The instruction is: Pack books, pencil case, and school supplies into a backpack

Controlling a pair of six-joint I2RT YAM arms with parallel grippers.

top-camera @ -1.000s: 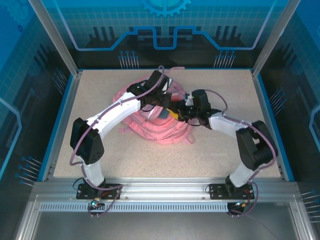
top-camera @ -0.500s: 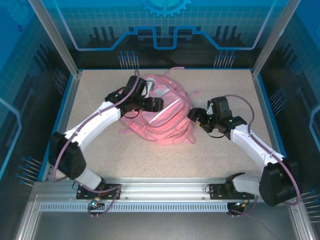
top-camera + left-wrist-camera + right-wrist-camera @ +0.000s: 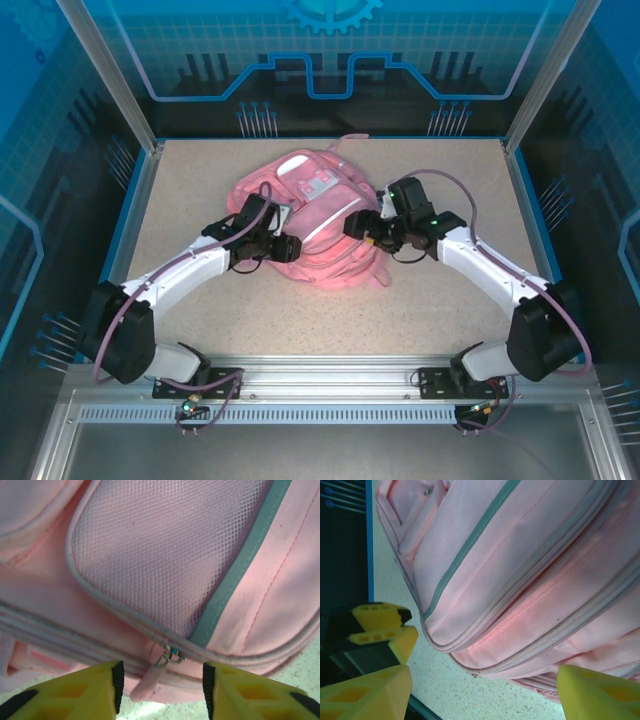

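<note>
The pink backpack [image 3: 315,200] lies flat mid-table with its zippers looking shut. My left gripper [image 3: 287,247] sits at its near-left edge. In the left wrist view its yellow fingers [image 3: 100,690] stand apart on either side of a metal zipper slider with a pink pull tab [image 3: 167,657], touching neither; the left gripper [image 3: 162,690] is open. My right gripper [image 3: 358,226] is at the backpack's right side. The right gripper [image 3: 484,687] is open wide, framing the backpack's [image 3: 520,555] lower corner with nothing held. The books, pencil case and school supplies are out of view.
The speckled table [image 3: 200,300] is bounded by a blue rim [image 3: 133,215] and glass walls on the left, right and back. A metal rail [image 3: 320,375] runs along the near edge. The left gripper's yellow fingers [image 3: 382,627] appear close by in the right wrist view.
The left arm moved off the top of the backpack. The left gripper came down to its near-left edge; the right swung out right, then back to its right side. The backpack lies flatter.
</note>
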